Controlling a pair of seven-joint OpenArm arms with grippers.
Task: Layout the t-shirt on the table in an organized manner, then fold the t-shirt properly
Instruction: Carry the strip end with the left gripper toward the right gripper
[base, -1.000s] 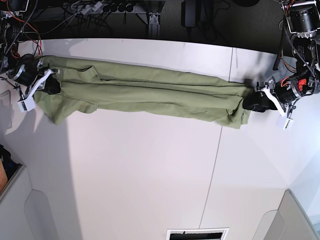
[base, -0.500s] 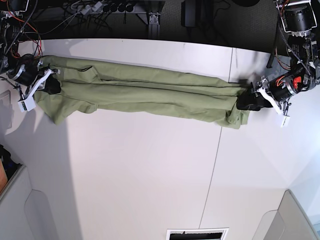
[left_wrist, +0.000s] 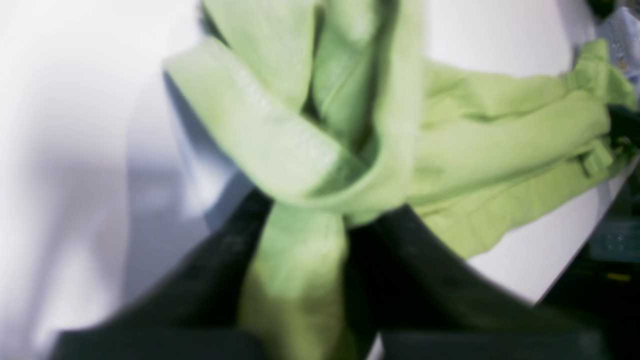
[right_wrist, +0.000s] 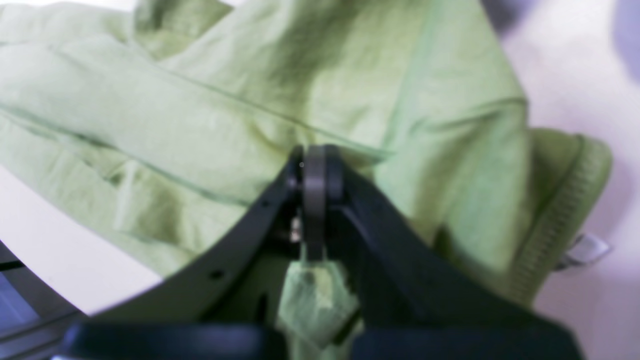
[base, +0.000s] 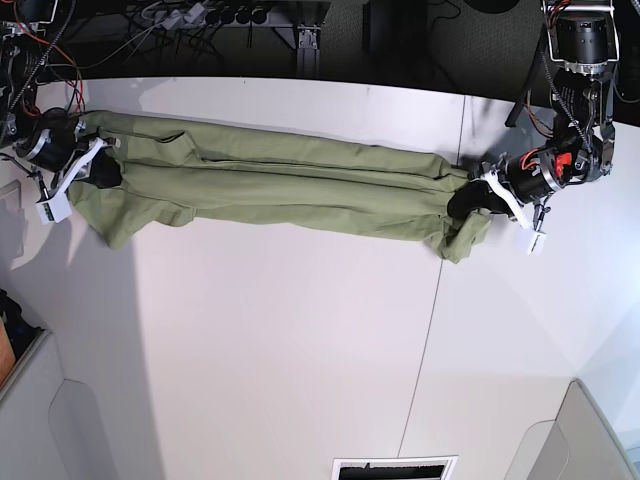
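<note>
T-shirt (base: 280, 185) lies as a long bunched band on the surface (base: 300, 340), stretched between the left hand (base: 470, 200) and right hand (base: 98, 172), both clamped on its ends; flattening and folding remain.

shirt (base: 290, 185): stretched across far half of table (base: 300, 340), end to end
right gripper (base: 100, 175): at shirt's left end in base view
left gripper (base: 468, 203): at opposite end

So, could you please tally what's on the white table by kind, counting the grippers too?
t-shirt: 1
grippers: 2 (left gripper, right gripper), each pinching an end of the shirt
table: 1
Total: 4
</note>
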